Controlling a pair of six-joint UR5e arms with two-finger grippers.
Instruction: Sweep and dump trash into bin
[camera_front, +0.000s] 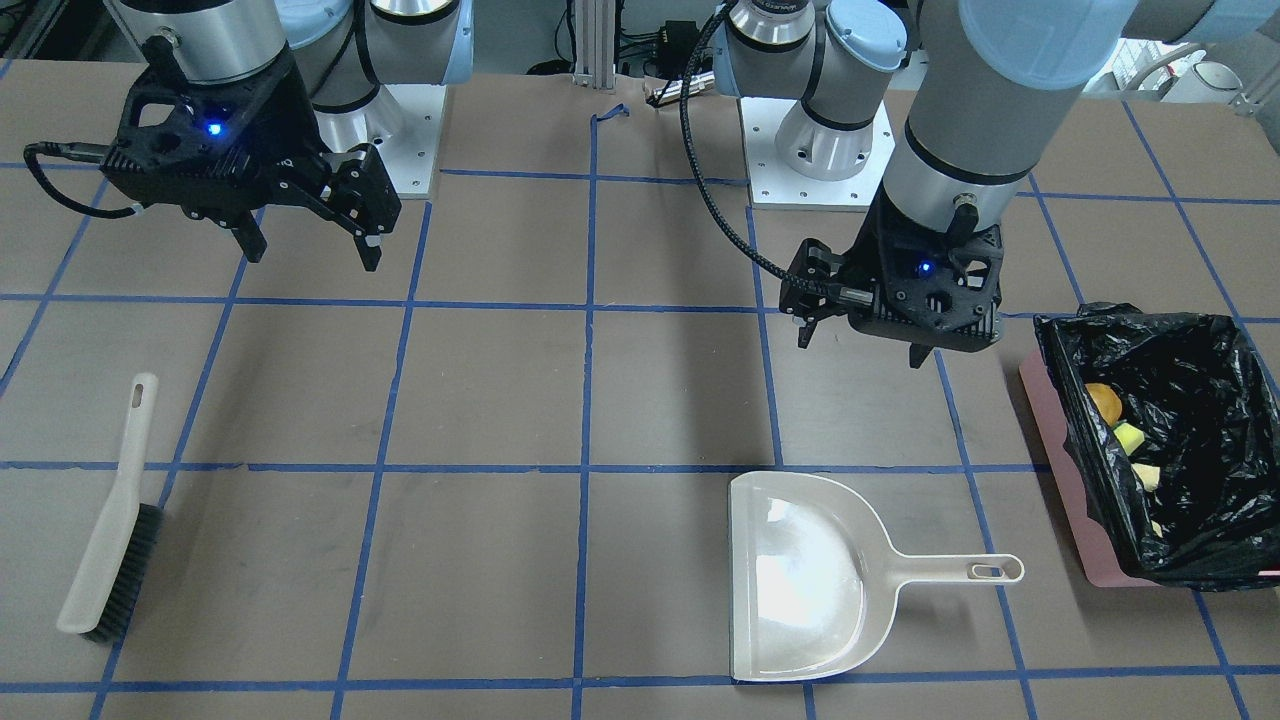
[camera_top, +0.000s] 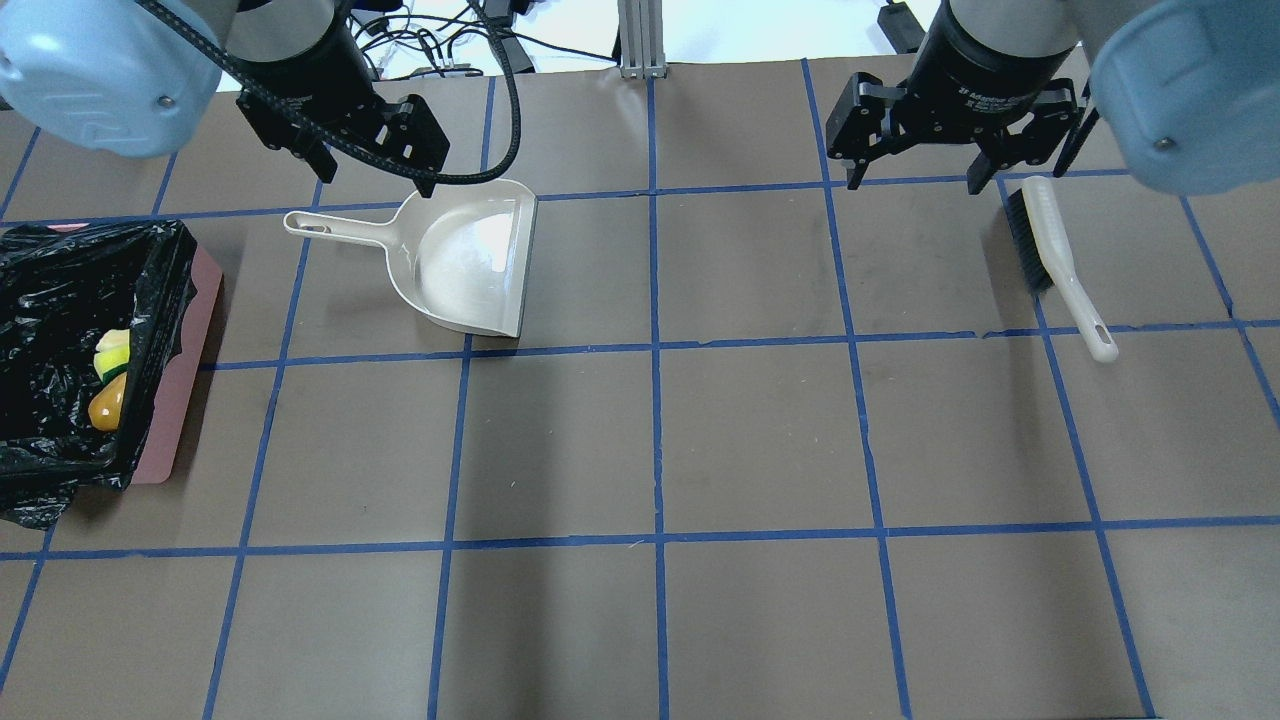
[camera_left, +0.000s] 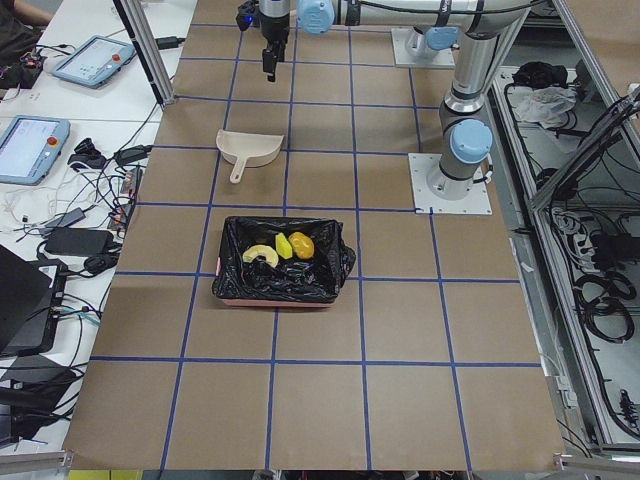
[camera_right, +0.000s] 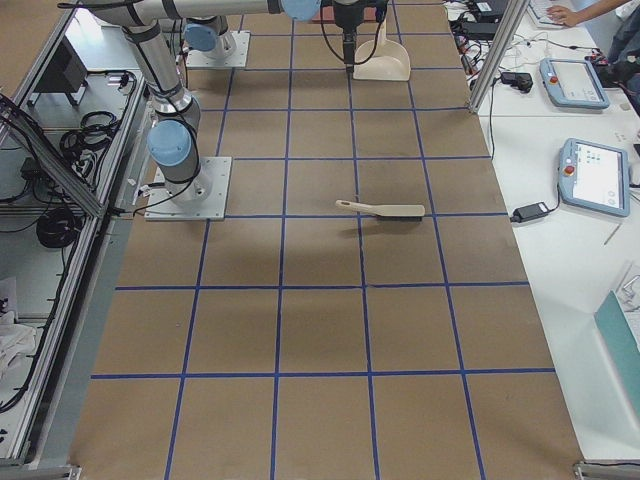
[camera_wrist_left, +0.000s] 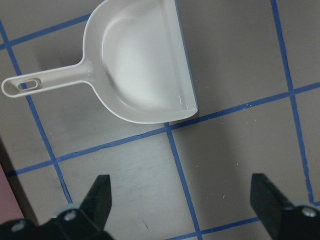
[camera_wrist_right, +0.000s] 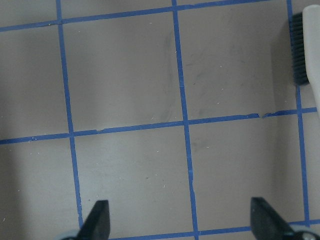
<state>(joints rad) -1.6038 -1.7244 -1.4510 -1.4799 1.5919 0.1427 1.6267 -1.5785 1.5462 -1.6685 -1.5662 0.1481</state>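
The pink bin (camera_front: 1062, 452), lined with a black bag, stands at the table's end on my left; it also shows in the overhead view (camera_top: 192, 350) and the exterior left view (camera_left: 280, 291). Inside it lie the golden-brown potato (camera_front: 1103, 402), the yellow sponge (camera_front: 1130, 437) and the tan croissant piece (camera_front: 1146, 476). My left gripper (camera_front: 860, 345) hangs open and empty above the table, near the beige dustpan's open edge; the left wrist view shows its spread jaws (camera_wrist_left: 182, 200). My right gripper (camera_front: 310, 255) hangs open and empty too.
The dustpan (camera_top: 465, 260) lies flat and empty, its handle toward the bin. A beige hand brush (camera_front: 115, 540) with black bristles lies on the table on my right side, just beside the right gripper (camera_top: 915, 175). Blue tape marks a grid on the brown table.
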